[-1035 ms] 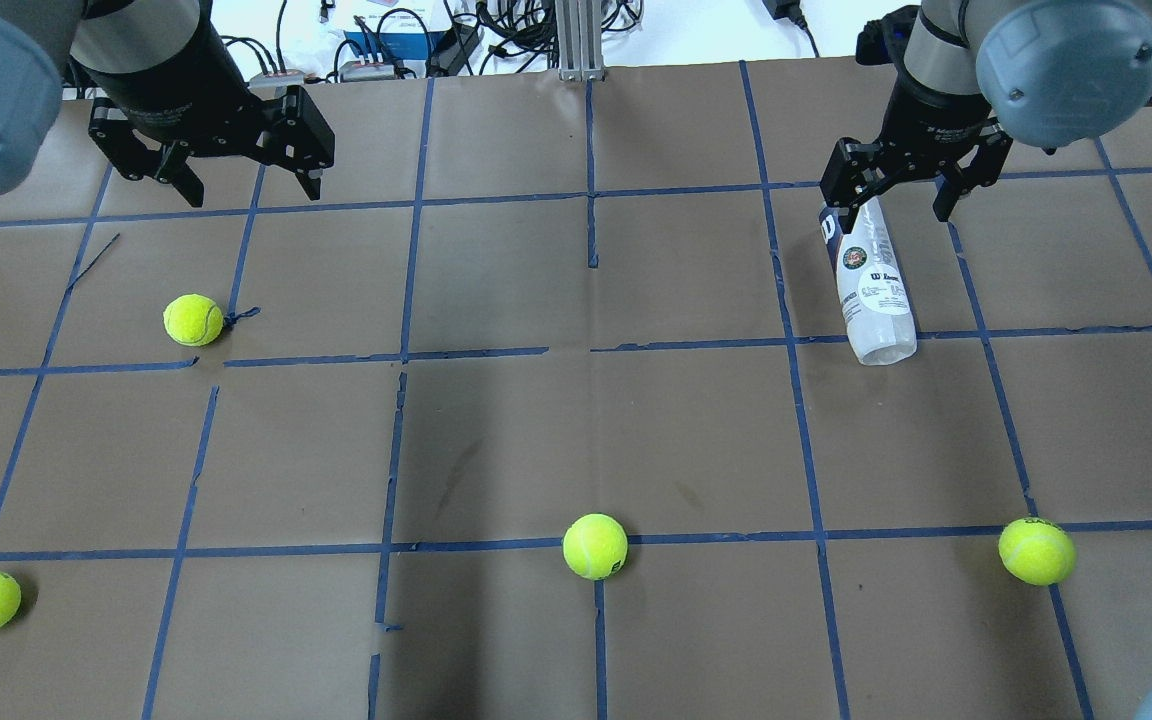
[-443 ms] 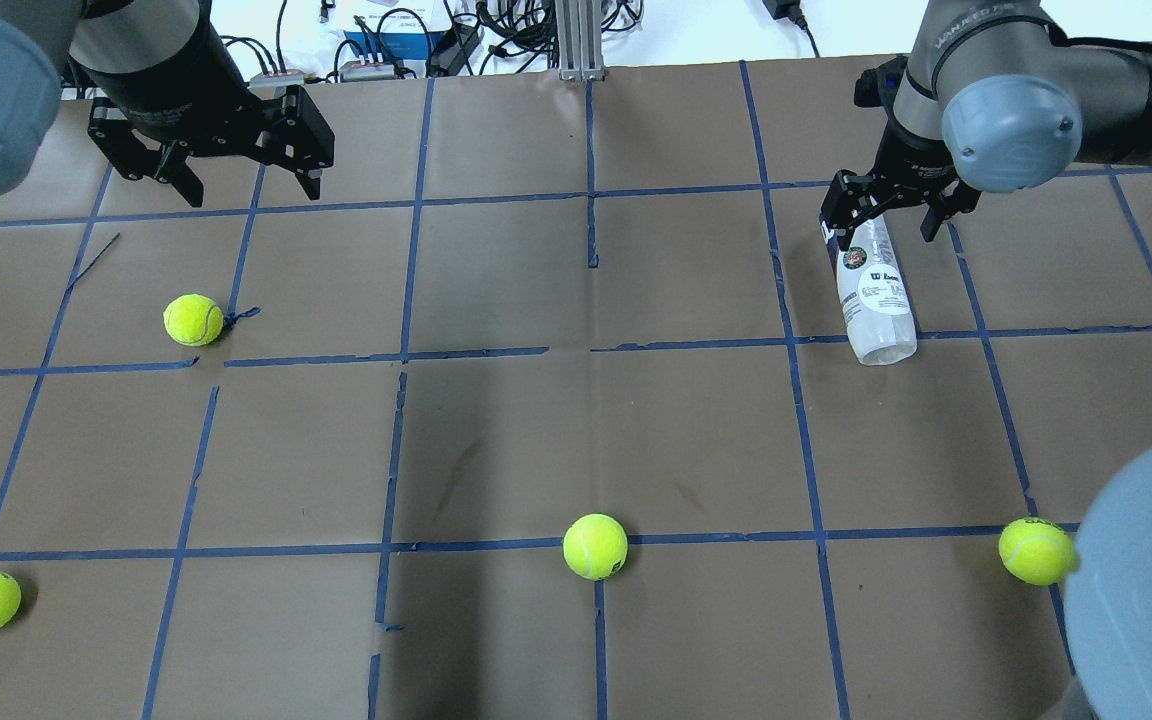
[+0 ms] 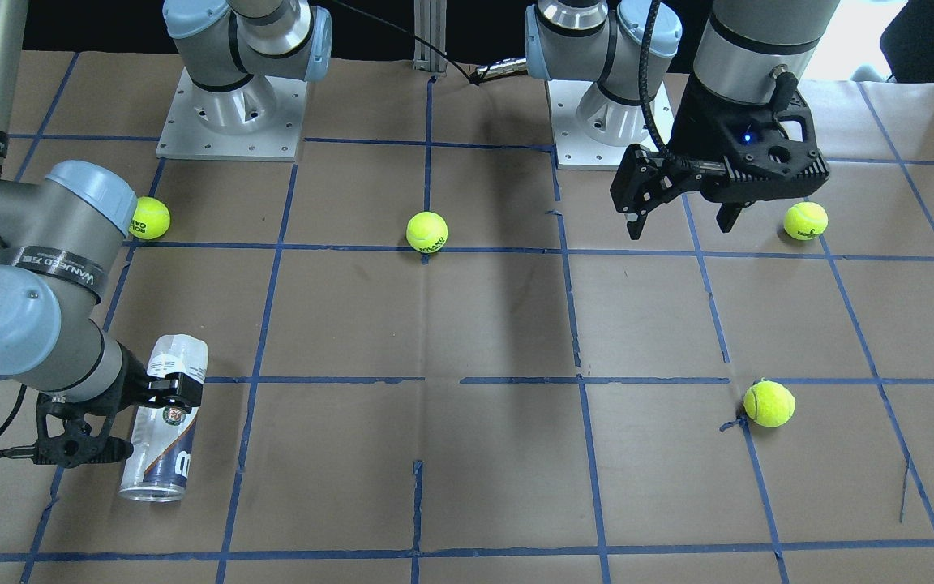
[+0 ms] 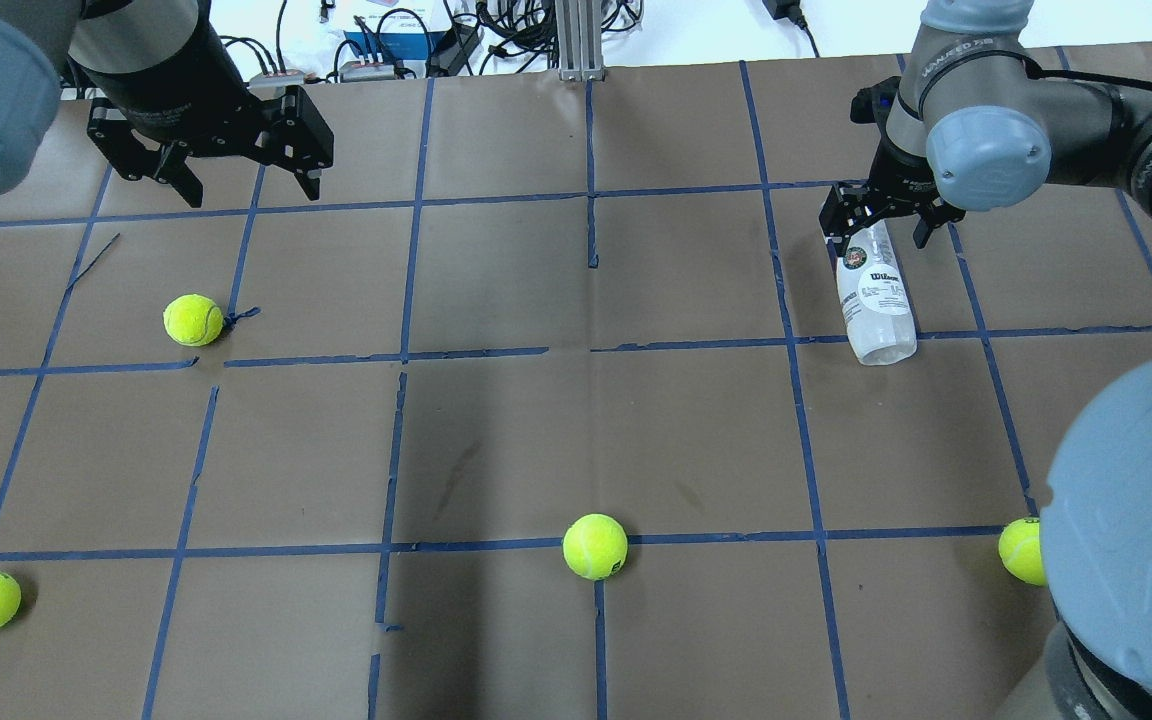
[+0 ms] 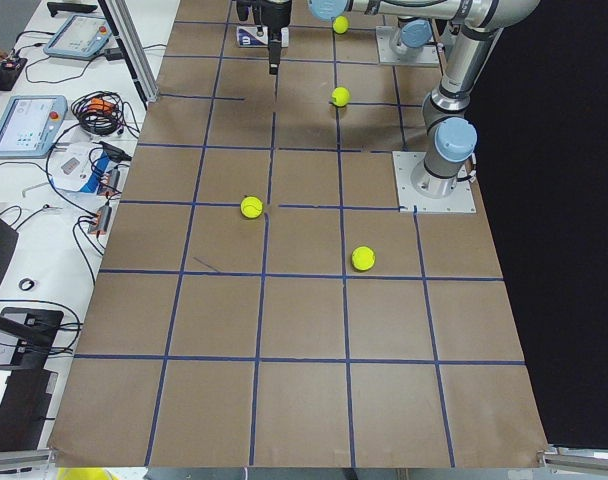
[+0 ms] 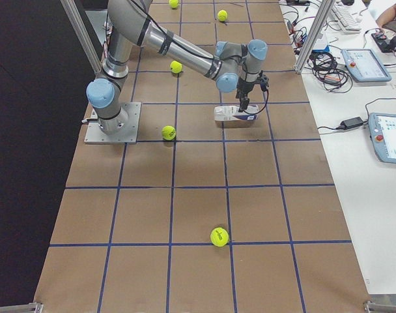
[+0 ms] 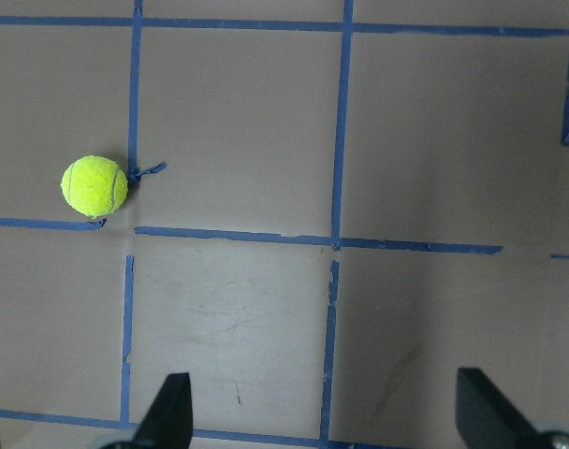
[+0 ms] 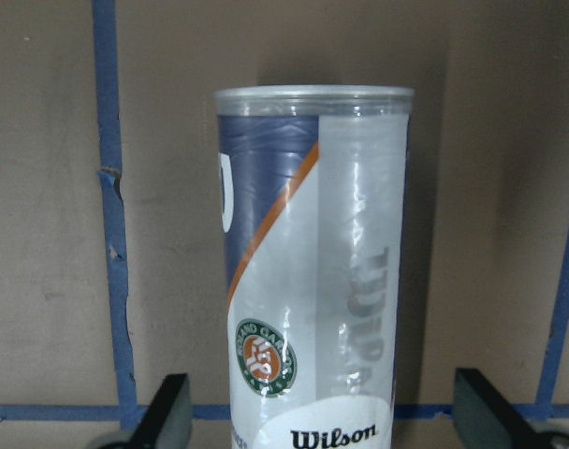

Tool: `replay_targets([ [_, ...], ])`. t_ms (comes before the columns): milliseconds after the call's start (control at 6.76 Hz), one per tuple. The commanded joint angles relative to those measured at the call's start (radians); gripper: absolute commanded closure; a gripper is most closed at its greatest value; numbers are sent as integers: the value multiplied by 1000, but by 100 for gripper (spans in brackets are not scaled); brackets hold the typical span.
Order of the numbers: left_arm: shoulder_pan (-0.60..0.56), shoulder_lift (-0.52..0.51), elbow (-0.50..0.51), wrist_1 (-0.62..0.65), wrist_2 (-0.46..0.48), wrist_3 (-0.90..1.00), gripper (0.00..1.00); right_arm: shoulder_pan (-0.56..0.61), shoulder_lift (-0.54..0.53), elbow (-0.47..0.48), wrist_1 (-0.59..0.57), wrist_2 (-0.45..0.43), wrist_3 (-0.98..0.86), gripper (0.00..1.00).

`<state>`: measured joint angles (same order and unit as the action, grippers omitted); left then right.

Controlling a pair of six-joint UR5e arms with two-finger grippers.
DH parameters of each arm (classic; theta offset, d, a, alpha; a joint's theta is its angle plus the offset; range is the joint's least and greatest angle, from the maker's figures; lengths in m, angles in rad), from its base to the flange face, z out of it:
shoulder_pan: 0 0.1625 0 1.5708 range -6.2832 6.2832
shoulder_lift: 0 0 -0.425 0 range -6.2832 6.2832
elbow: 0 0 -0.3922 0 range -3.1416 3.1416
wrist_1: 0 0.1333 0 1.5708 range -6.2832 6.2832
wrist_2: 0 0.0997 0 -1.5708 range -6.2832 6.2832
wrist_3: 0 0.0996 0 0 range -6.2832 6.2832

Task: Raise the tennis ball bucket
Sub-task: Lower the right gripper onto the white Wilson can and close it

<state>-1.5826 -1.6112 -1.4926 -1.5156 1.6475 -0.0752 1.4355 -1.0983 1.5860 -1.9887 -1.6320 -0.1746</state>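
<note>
Over the last 1 second the right gripper (image 4: 877, 236) has dropped steadily toward the tennis ball bucket (image 4: 874, 300); in the overhead view it shows smaller and lower than it did, and that arm's elbow now fills the near right corner. The bucket has not shifted on the table (image 4: 496, 440); the left gripper (image 4: 251, 185) hangs spread wide where it was, high over the far left, taking no part. I judge that the approach is almost finished and that lowering further is the step at hand; the lift has not begun.

The bucket lies on its side in the far right part of the table, its length running nearly straight away from the robot, with the metal-rimmed end farthest; it is well apart from the 5 tennis balls (image 4: 595, 546). The right gripper stands spread wide, above the bucket, lined up across its width. In the right wrist view 1 finger (image 8: 167, 416) sits left of the label and the other right of it, each with bare table between it and the clear wall, so nothing is gripped; the bucket sits roughly central between them. In the front-facing view the fingers are still above the tube's body near its middle.
</note>
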Motion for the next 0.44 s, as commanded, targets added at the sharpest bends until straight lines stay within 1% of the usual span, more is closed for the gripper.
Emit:
replay_targets([
  [0, 1, 1, 0, 0, 0, 0, 0, -4, 31, -1, -16, 4, 3, 0],
  [296, 1, 1, 0, 0, 0, 0, 0, -4, 78, 0, -62, 3, -2, 0],
])
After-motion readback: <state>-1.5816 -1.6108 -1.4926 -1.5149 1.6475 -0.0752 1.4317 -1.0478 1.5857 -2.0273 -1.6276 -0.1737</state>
